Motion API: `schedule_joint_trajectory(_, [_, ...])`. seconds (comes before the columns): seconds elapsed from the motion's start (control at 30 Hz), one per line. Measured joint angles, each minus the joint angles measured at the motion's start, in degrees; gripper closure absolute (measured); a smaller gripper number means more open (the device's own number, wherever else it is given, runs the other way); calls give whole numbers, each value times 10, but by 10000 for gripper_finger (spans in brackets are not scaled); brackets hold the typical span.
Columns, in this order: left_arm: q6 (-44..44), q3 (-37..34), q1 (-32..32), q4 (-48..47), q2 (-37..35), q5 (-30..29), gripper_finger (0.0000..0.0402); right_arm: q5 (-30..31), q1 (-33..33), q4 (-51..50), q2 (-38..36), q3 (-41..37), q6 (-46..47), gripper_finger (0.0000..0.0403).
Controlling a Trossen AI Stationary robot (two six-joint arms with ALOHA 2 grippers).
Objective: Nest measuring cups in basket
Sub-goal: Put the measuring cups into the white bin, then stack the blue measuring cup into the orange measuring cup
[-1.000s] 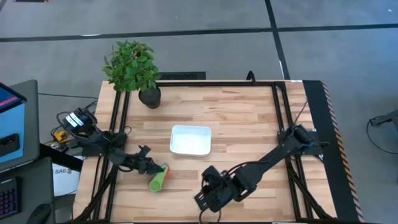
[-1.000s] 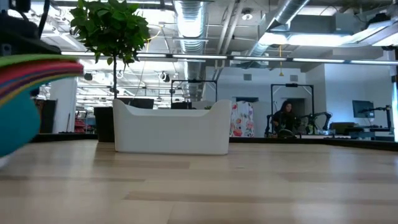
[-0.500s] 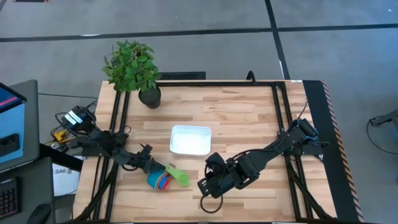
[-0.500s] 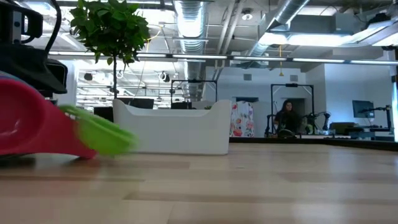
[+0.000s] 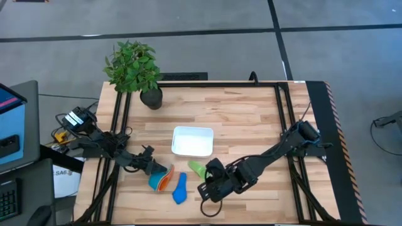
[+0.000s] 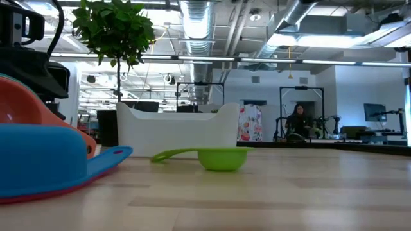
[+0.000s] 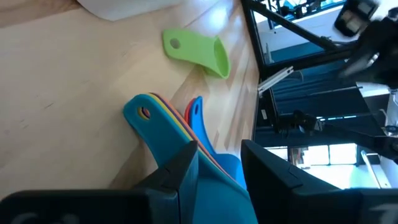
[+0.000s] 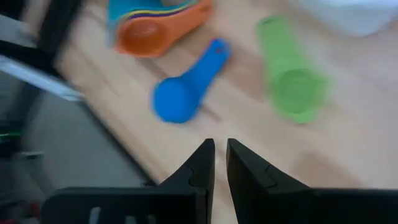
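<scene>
My left gripper [image 5: 152, 168] is shut on a nested stack of measuring cups [image 5: 159, 179], light blue outside and orange inside, at the table's near left. A loose blue cup [image 5: 179, 189] lies on the wood just right of the stack. A green cup [image 5: 197, 168] lies on the table in front of the white basket [image 5: 193, 129]. My right gripper [image 5: 206, 194] hovers shut over the near edge, right of the blue cup, with nothing between its fingers [image 8: 205, 163]. My left gripper pinches the bowl of the outermost light-blue cup [image 7: 214, 180] between its two fingers. The fingers come nearly level from the table's left. The stack lies on its side, its handles [image 7: 146, 112] pointing away from the gripper; whether it touches the wood I cannot tell.
A potted plant in a black pot [image 5: 151, 97] stands at the far left corner. Black rails [image 5: 279, 113] run along both table sides. Bare wood lies right of the basket and toward the far edge.
My left gripper has tipped downward with the stack. The green cup and the blue cup have fallen out of it. The green one now lies near the basket and the blue one beside the stack. My right gripper has shifted slightly toward the far edge.
</scene>
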Motion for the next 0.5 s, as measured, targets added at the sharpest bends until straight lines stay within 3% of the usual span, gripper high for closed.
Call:
schedule_joint_trajectory(0.23, [10,0,0,2,0,19,292,1,14,192,-1,-87,31,337])
schedule_joint_trajectory(0.5, [28,0,0,0,0,30,292,31,10,211,-1,-92,1,337])
